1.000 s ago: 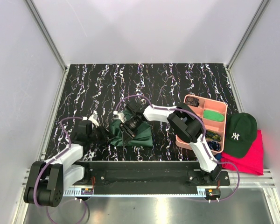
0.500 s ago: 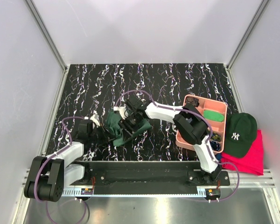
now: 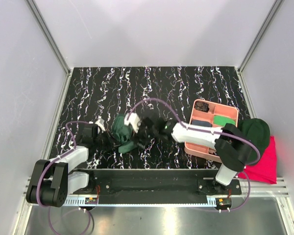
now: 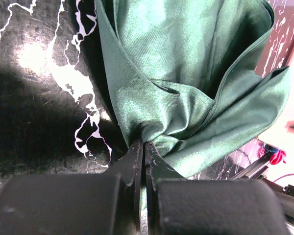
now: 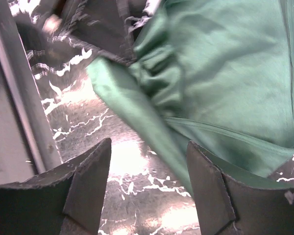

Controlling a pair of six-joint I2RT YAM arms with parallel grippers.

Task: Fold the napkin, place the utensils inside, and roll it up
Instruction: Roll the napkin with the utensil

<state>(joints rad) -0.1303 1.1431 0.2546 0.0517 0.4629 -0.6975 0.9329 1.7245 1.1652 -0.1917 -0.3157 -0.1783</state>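
Napkin (image 3: pixel 121 133) (image 4: pixel 186 83) (image 5: pixel 225 73) is bunched into a crumpled heap on the black marbled table (image 3: pixel 161 88) (image 4: pixel 34 98), near the front edge and left of centre, between the two grippers. A fairly flat spread of cloth is seen beside the folds and creases.

Left gripper (image 3: pixel 107 141) (image 4: pixel 143 147) is set at the heap's left side. In the left wrist view its jaws are pressed together on a pinched fold of the napkin, low over the table.

Right gripper (image 3: pixel 141 133) (image 5: pixel 149 166) is placed at the heap's right side, with its arm stretched across from the right. In the right wrist view its fingers (image 5: pixel 95 166) are spread wide and nothing is clamped. A folded napkin edge runs down between them. Contact with the pads cannot be told.

Pink tray (image 3: pixel 218 105) is placed right of the heap, apart from it, with its near part covered by the right arm. A bright-green swatch (image 3: pixel 224 120) is seen in a far compartment, and a dark item (image 3: pixel 201 105) in the far-left corner one.

Dark cap (image 3: pixel 255 132) is laid just beside the tray's right side, partly on a pink-red cloth (image 3: pixel 264 166).
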